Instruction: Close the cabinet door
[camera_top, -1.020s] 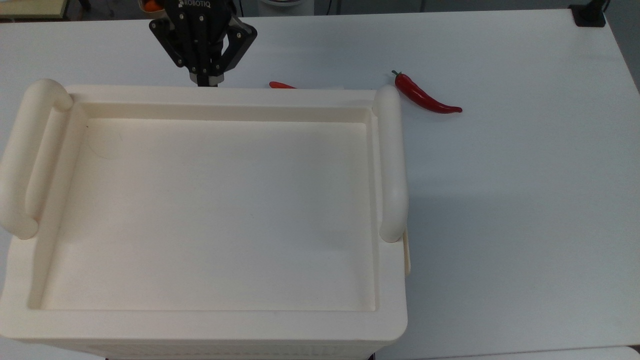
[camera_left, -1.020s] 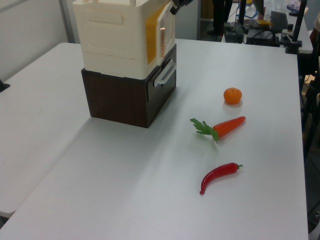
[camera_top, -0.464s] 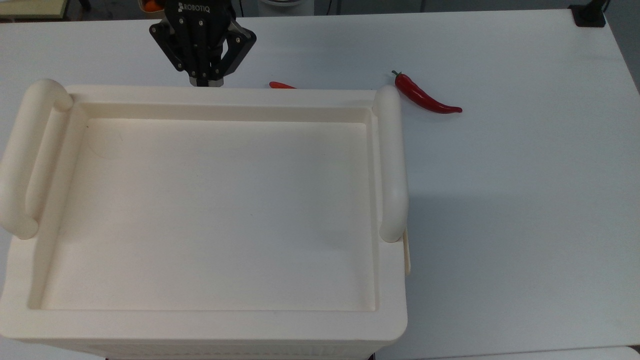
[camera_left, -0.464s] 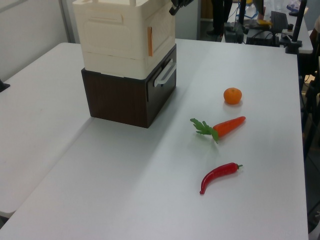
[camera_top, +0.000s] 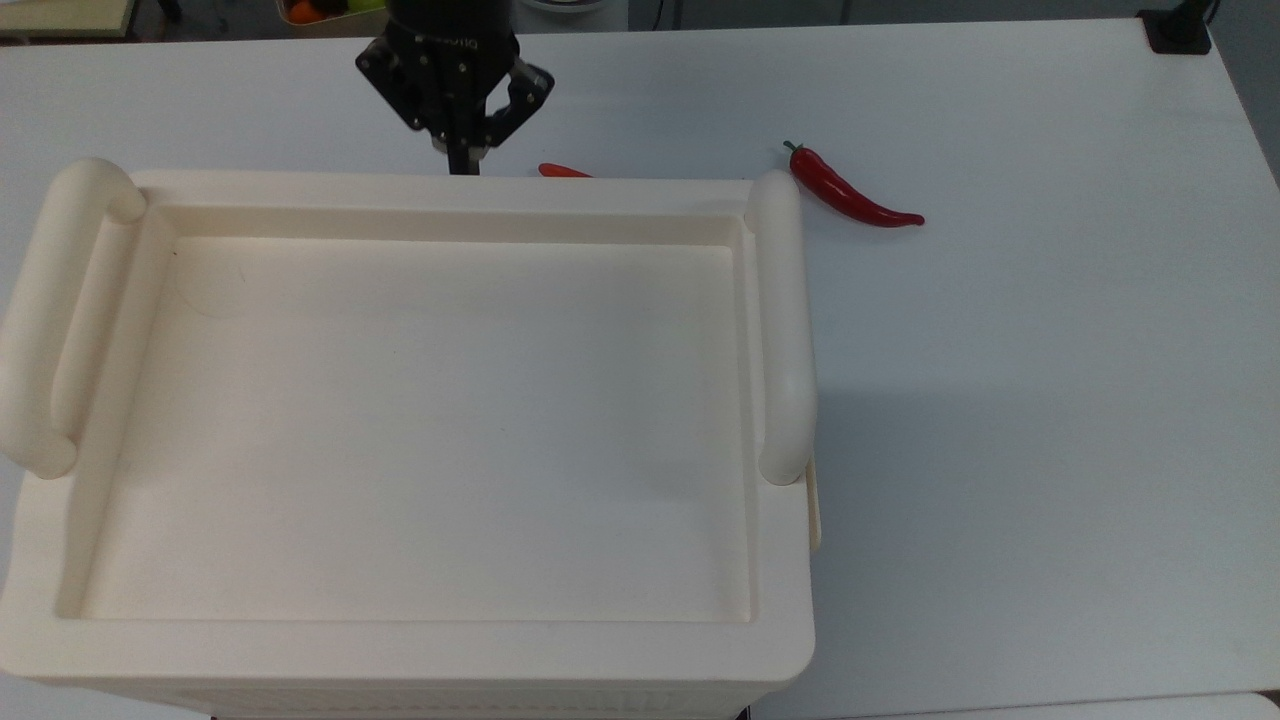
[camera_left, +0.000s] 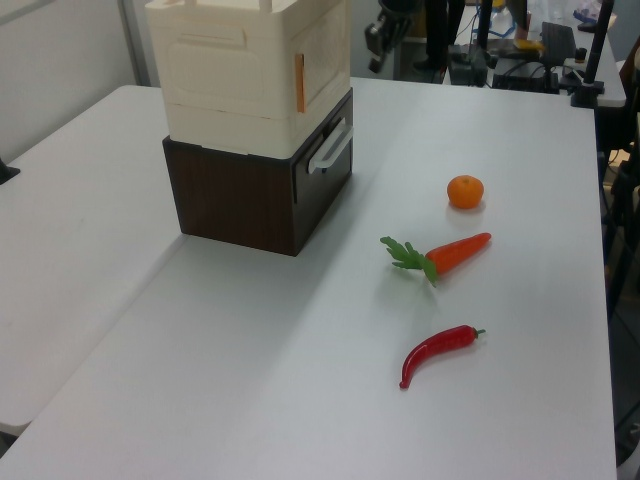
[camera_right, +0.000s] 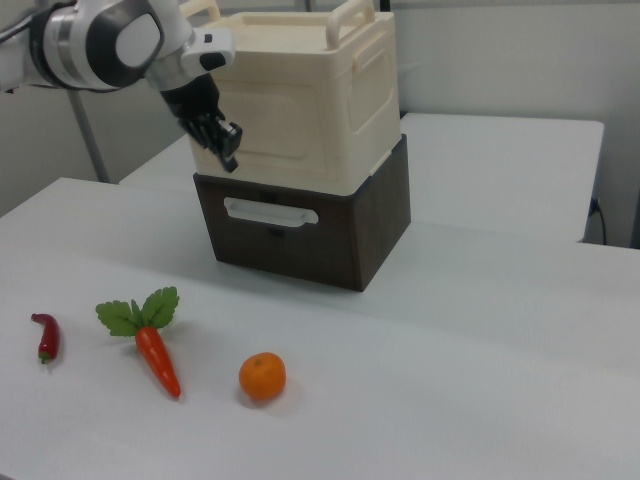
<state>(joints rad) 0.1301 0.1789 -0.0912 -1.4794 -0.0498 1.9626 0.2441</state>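
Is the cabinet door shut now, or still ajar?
Shut. In the right view the cabinet door lies flush with the cabinet front; in the left view no gap shows. The gripper hangs just in front of it.

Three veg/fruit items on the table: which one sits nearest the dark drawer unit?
The carrot. In the left view its green leaves point toward the drawer unit; the orange and the red chili lie farther off.

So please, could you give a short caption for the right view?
Door shut on the cream cabinet, end effector in front; chili, carrot, orange on the table.
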